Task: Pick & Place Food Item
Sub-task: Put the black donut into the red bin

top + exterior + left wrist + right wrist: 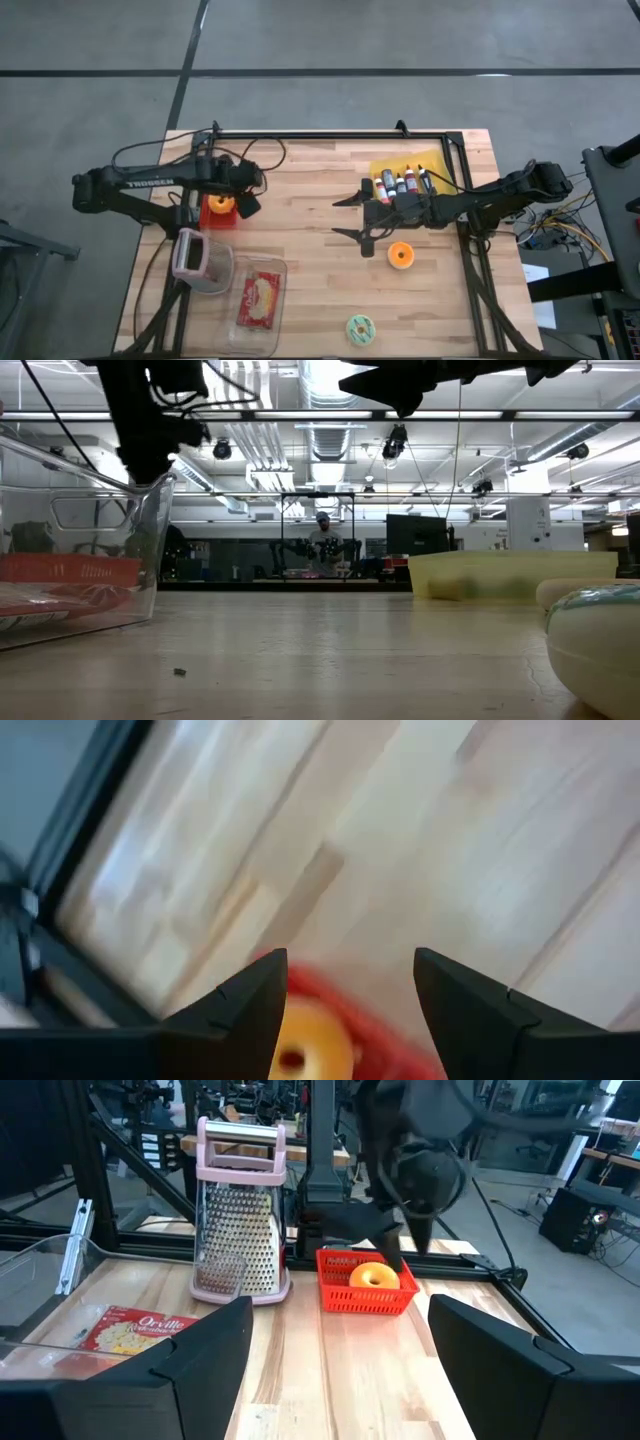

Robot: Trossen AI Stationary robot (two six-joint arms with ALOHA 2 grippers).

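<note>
A yellow-orange donut [220,207] lies in a small red basket [208,216] at the table's left; both also show in the right wrist view, the donut [375,1276] and the basket [350,1296]. My left gripper [247,196] hovers open just above the basket, and its wrist view looks down past its own fingers at the donut [305,1040]. My right gripper [346,217] is open and empty at mid-table, pointing toward the basket. An orange donut [401,254] lies on the table beside the right arm. A green-frosted donut [359,328] lies near the front edge.
A pink-framed grater [193,258] stands in front of the basket. Beside the grater, a clear container [240,320] holds a popcorn box [258,300]. A yellow tray [432,160] with several bottles sits at the back right. A black frame [330,135] borders the table's far edge.
</note>
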